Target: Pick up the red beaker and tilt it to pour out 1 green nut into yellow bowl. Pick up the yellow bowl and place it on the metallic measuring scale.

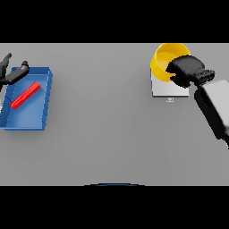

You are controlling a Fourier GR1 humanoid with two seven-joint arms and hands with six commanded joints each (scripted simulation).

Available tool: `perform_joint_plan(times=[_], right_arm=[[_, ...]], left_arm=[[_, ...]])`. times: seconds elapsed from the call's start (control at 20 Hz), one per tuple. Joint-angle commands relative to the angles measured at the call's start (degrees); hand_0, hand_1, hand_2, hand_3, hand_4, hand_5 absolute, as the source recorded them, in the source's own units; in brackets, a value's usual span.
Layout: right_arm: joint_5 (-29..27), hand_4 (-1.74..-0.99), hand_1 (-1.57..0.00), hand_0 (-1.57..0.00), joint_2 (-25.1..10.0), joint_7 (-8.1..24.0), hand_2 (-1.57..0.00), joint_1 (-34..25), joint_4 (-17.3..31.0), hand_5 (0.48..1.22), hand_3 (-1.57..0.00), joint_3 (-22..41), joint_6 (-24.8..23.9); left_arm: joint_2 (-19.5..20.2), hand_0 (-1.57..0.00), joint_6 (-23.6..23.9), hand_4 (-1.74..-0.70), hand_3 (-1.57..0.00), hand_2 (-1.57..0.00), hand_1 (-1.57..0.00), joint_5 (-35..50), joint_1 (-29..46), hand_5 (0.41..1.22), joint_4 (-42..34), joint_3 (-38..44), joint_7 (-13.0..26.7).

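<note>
One camera only, high at the robot's head, looking steeply down over the grey table (103,134).
Table fills the frame edge to edge; blue tray (44,96) sits at nine o'clock, yellow bowl (163,60) at one o'clock, all seen from a middling distance.

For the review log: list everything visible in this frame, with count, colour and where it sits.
yellow bowl: 1, yellow, far right, on the scale, partly covered by the right hand
measuring scale: 1, pale grey, far right, under the bowl
blue bin: 1, blue, left side of the table
red beaker: 1, red, lying on its side inside the bin
table: 1, grey
left hand: 1, dark, at the bin's far left corner, fingers relaxed
right hand: 1, dark, at the bowl's right rim; grip unclear
</note>
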Motion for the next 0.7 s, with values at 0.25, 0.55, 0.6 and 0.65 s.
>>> perform_joint_plan(times=[0.25, 0.55, 0.6, 0.65], right_arm=[[0.1, -1.741, -1.57, -1.57, 1.4, -2.3, -1.39, 0.4, 6.1, 1.221, -1.37, 0.1, -2.7], [0.3, -1.741, -1.57, -1.57, 2.2, -2.5, -1.37, -0.4, 9.5, 1.221, -1.45, 0.3, -3.2], [0.1, -1.741, -1.57, -1.57, 2.2, -2.7, -1.4, -0.2, 9.6, 1.221, -1.38, 0.2, -3.3], [-0.2, -1.741, -1.5, -1.57, 1.9, -2.7, -1.44, -0.2, 9.3, 1.221, -1.25, 0.0, -2.9]], left_arm=[[0.2, 0.0, 0.4, -0.86, 0.0, 0.0, 0.0, -0.5, 1.0, 0.809, -0.4, -0.2, -0.4], [0.3, 0.0, -0.6, -0.84, 0.0, 0.0, 0.0, -0.5, 0.0, 0.783, 0.4, -0.4, -0.6], [0.5, 0.0, -0.5, -0.84, 0.0, 0.0, 0.0, -0.5, 0.6, 0.78, -0.4, -0.5, -0.5], [0.6, 0.0, -0.5, -0.84, 0.0, 0.0, 0.0, -0.5, 0.5, 0.779, -0.6, -0.5, 0.1]])
